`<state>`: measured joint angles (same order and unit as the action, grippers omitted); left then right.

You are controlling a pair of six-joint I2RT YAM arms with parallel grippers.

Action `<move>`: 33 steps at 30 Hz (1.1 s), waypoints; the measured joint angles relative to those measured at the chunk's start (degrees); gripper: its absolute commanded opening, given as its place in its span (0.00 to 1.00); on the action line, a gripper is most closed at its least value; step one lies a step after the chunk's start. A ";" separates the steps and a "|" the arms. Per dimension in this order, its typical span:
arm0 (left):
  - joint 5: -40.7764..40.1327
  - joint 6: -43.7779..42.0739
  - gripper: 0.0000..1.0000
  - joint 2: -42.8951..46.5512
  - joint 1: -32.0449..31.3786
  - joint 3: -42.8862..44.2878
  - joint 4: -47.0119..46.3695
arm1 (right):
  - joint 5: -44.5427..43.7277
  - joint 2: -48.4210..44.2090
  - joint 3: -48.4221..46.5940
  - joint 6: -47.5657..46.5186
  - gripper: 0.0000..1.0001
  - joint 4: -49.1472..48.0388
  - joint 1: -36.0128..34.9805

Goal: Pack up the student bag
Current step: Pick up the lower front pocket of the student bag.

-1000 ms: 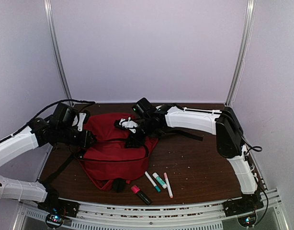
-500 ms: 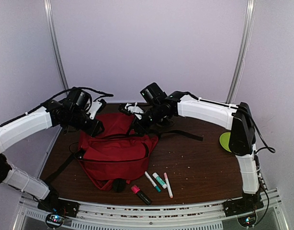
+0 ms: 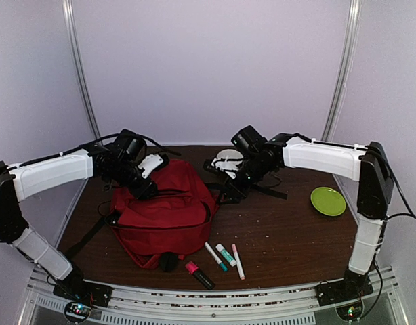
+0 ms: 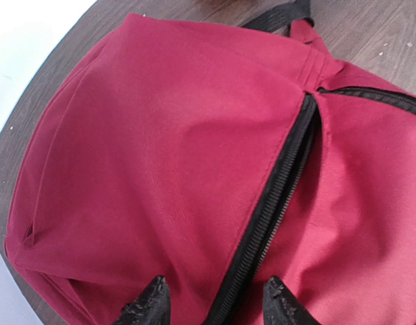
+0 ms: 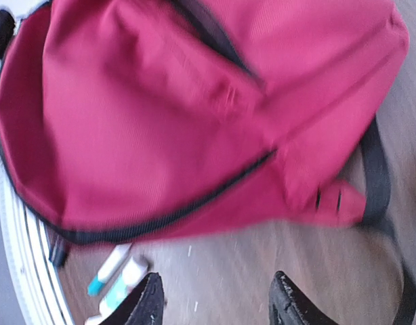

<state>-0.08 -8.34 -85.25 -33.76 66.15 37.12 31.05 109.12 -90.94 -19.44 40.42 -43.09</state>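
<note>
The student bag point(image 3: 164, 217), red with black straps, lies slumped on the left half of the brown worktop point(image 3: 282, 233). The left claw point(image 4: 215, 308) is over the bag's top with its tips apart and the black zip point(image 4: 282, 183) running between them; it grips nothing. The right claw point(image 5: 218, 305) stands open above bare wood just beside the bag's right side, also empty. Pens point(image 3: 225, 256) lie near the front edge, and a green plate point(image 3: 328, 201) sits at the right
</note>
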 measured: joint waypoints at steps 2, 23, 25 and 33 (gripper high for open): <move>-1.22 -0.68 0.48 -0.81 -0.13 0.02 -0.37 | -0.92 -2.86 3.74 -0.85 0.55 0.70 -0.02; -14.01 -5.27 0.00 -2.62 -4.55 0.72 -9.68 | -7.76 -11.89 22.34 -0.63 0.55 2.14 -6.23; -14.56 -4.87 0.00 -2.56 -4.55 0.72 -10.54 | -7.76 -11.13 22.71 0.79 0.55 1.42 -6.88; -14.49 -1.44 0.00 -2.49 -4.55 -1.09 -12.72 | -7.80 -8.04 23.04 5.16 0.55 -1.62 -8.79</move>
<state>-14.57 -9.78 -87.74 -38.30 65.06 24.40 23.24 101.08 -67.90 -14.28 38.81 -51.88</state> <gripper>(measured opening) 0.018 0.549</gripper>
